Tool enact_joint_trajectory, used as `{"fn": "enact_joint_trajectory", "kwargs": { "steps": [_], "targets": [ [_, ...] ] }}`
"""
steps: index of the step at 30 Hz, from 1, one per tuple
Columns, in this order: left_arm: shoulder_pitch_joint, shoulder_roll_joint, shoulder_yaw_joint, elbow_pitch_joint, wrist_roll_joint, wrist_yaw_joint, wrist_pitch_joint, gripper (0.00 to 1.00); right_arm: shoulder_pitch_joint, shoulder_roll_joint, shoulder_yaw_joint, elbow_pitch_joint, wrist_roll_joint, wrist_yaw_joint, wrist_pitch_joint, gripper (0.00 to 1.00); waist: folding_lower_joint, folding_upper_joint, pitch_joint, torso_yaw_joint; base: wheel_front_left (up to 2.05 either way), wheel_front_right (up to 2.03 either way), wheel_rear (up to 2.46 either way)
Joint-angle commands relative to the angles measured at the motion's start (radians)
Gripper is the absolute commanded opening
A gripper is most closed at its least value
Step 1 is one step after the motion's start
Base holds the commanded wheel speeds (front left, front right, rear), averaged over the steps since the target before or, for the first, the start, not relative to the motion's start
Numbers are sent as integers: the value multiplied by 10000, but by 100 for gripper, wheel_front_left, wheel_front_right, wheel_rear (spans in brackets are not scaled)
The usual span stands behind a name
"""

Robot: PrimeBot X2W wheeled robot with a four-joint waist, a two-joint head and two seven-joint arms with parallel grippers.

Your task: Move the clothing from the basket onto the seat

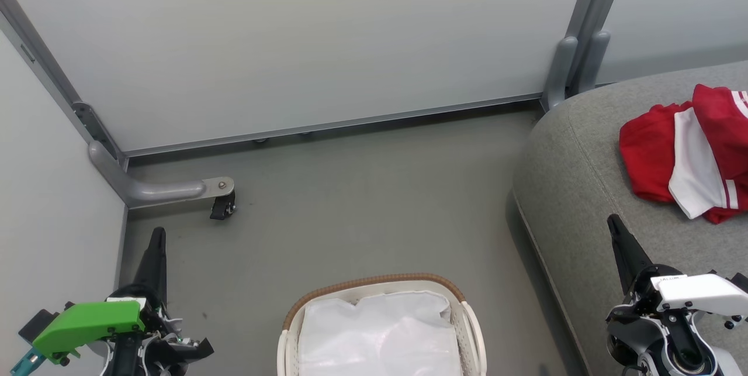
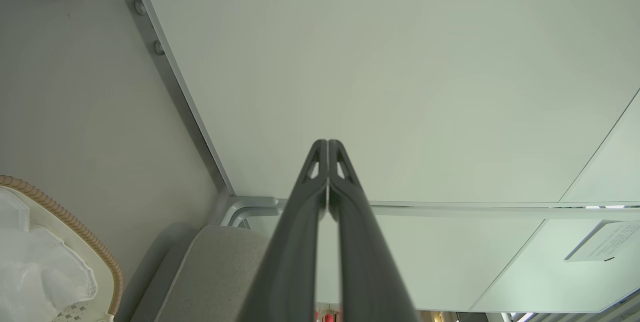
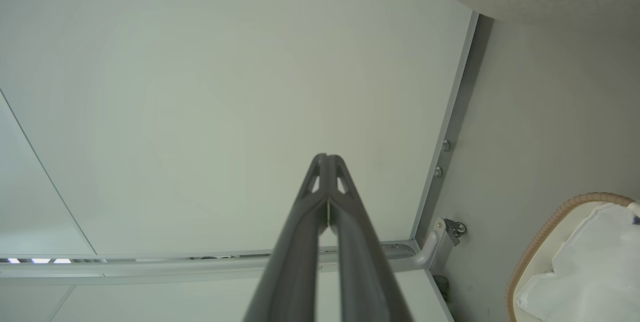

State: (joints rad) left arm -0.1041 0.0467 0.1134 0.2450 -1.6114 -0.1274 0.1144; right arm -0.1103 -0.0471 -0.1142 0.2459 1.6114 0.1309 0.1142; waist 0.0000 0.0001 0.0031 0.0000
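Clothing (image 1: 684, 154): bright red soft fabric in a crumpled heap, with a broad white panel folded across the middle and thin white stripes at the right side. It runs off the right edge of the head view. It lies on top of the seat (image 1: 584, 189), a grey woven cushion with a rounded edge and a stitched seam along the side.

Basket (image 1: 374, 280) is on the grey floor (image 1: 350, 200) at bottom centre, just left of the seat. It has white perforated walls and a brown woven rim, with a rumpled white liner (image 1: 380, 329) inside.

Left gripper (image 1: 156, 234): jaws closed, tips together, nothing between them. It sits at lower left, well apart from the basket.

Right gripper (image 1: 613, 221): jaws closed and empty. It sits at lower right over the seat, below the clothing and not touching it.

Behind is a pale wall panel (image 1: 321, 42), with a caster (image 1: 222, 207) on its foot at left.
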Motion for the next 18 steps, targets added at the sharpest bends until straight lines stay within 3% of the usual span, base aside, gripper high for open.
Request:
{"fn": "enact_joint_trajectory", "kwargs": {
  "steps": [1,18],
  "targets": [
    [-93,66,22,-17,-30,-61,30,0,42,-59,-17,-38,31,-3,32,0,0,-1,0,0,0,0,0],
    [-93,66,21,-18,-31,-61,29,0,42,-59,-16,-37,31,-3,30,0,0,-1,0,0,0,0,0]
  ]
}}
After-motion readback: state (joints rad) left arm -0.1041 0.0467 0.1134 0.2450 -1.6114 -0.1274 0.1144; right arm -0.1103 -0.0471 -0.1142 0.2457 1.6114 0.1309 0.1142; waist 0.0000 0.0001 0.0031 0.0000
